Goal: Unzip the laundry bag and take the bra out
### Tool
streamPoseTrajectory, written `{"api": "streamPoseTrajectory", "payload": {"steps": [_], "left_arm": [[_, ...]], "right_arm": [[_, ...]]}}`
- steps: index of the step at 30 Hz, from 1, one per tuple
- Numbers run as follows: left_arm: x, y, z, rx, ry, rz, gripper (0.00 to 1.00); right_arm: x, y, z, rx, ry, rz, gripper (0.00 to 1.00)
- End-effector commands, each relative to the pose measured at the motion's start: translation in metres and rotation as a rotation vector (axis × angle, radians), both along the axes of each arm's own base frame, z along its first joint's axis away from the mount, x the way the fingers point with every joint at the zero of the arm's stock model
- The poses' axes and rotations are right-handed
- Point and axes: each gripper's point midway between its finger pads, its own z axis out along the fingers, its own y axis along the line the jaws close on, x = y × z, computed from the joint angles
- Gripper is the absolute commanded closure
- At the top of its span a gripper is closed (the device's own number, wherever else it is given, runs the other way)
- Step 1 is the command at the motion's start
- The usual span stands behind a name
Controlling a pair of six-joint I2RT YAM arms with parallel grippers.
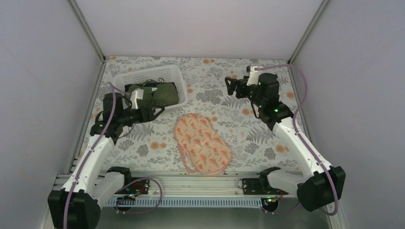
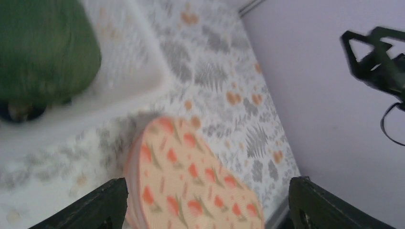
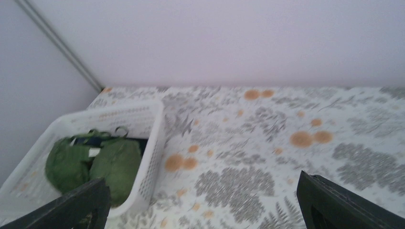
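In the top view the laundry bag [image 1: 202,143] lies flat on the flowered table [image 1: 224,71], a little toward 6 o'clock from the middle, and its long axis runs from 11 to 5 o'clock. No claw touches it, and I cannot tell if its zip is open. The bra [image 1: 160,94] is not in the bag. It lies bunched inside the white basket [image 1: 143,75], which stands at about 10 o'clock from the bag, close to it. The left gripper [image 2: 207,191] hangs just beside the basket's 6 o'clock rim, its two fingers spread wide with nothing between them. In its own camera the bag is seen below it. The right gripper [image 3: 203,181] is raised over the table at about 1 o'clock from the bag. It is also wide open and empty, and it faces toward the basket.
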Motion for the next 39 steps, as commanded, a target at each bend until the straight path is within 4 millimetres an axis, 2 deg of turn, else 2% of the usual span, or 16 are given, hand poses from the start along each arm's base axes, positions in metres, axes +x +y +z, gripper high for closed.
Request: {"api": "streamPoseTrajectory", "payload": {"steps": [1, 3, 5, 7, 10, 12, 15, 19, 22, 28, 30, 33, 34, 35, 37, 39], "left_arm": [[0.023, 0.011, 0.073, 0.129, -0.353, -0.044, 0.13], [0.048, 0.045, 0.094, 0.419, -0.491, 0.059, 0.02], [0.068, 0.084, 0.111, 0.675, -0.561, 0.18, 0.0], [0.081, 0.114, 0.133, 0.835, -0.635, 0.302, 0.0], [0.093, 0.144, 0.157, 0.918, -0.742, 0.453, 0.0], [0.099, 0.166, 0.158, 0.904, -0.768, 0.543, 0.0], [0.102, 0.181, 0.145, 0.849, -0.814, 0.613, 0.0], [0.1, 0.183, 0.104, 0.804, -0.833, 0.635, 0.0], [0.091, 0.176, 0.069, 0.78, -0.854, 0.616, 0.0], [0.076, 0.151, 0.02, 0.725, -0.93, 0.511, 0.0], [0.081, 0.149, 0.006, 0.711, -0.906, 0.487, 0.0], [0.104, 0.156, -0.024, 0.731, -0.803, 0.482, 0.0], [0.106, 0.157, -0.031, 0.748, -0.801, 0.486, 0.0], [0.105, 0.155, -0.029, 0.744, -0.84, 0.502, 0.0], [0.095, 0.143, -0.032, 0.703, -0.887, 0.487, 0.0], [0.086, 0.13, -0.026, 0.71, -0.962, 0.466, 0.0]], "right_arm": [[0.014, -0.031, 0.035, -0.019, -0.189, -0.103, 0.0], [0.019, -0.042, 0.043, -0.033, -0.244, -0.138, 0.0], [0.024, -0.052, 0.044, -0.044, -0.277, -0.162, 0.0], [0.03, -0.061, 0.042, -0.058, -0.302, -0.173, 0.0], [0.038, -0.078, 0.037, -0.06, -0.328, -0.201, 0.0], [0.042, -0.09, 0.031, -0.054, -0.351, -0.221, 0.0], [0.043, -0.112, 0.015, -0.064, -0.376, -0.281, 0.0], [0.04, -0.138, -0.022, -0.136, -0.349, -0.367, 0.0], [0.031, -0.136, -0.046, -0.196, -0.368, -0.33, 0.0], [0.009, -0.135, -0.063, -0.228, -0.472, -0.303, 0.0], [0.01, -0.133, -0.073, -0.217, -0.462, -0.289, 0.0], [0.011, -0.129, -0.095, -0.209, -0.431, -0.258, 0.0], [0.01, -0.13, -0.099, -0.209, -0.436, -0.267, 0.0], [0.011, -0.132, -0.106, -0.22, -0.427, -0.274, 0.0], [0.011, -0.133, -0.118, -0.227, -0.409, -0.278, 0.0], [0.011, -0.129, -0.125, -0.224, -0.411, -0.253, 0.0]]}}
